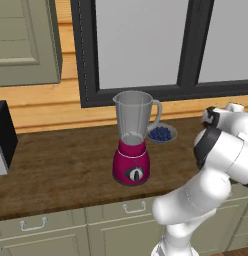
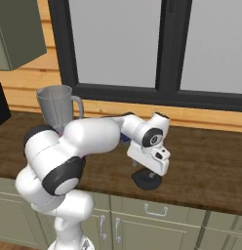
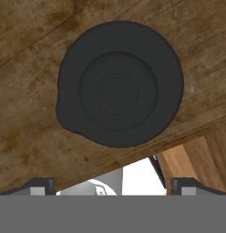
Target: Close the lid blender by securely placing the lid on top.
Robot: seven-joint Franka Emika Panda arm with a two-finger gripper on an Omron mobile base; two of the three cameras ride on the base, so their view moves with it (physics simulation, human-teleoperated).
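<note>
The blender (image 1: 132, 145) stands on the wooden counter with its magenta base and dark dial toward me; its clear jar (image 2: 55, 110) is open at the top. The lid (image 3: 119, 84), a dark round cap, lies flat on the counter near the front edge, well to the right of the blender. My gripper (image 2: 151, 174) points straight down just above the lid (image 2: 146, 181). In the hand view the gripper (image 3: 115, 184) is open, its fingertips (image 3: 42, 184) set wide apart with nothing between them, the lid centred beyond them.
A small bowl of blueberries (image 1: 161, 133) sits right behind the blender. A black appliance (image 1: 3, 140) stands at the counter's left end. The counter's front edge (image 3: 178, 136) runs close by the lid, with cabinet drawers (image 2: 154, 211) below. A dark-framed window (image 1: 141, 45) backs the counter.
</note>
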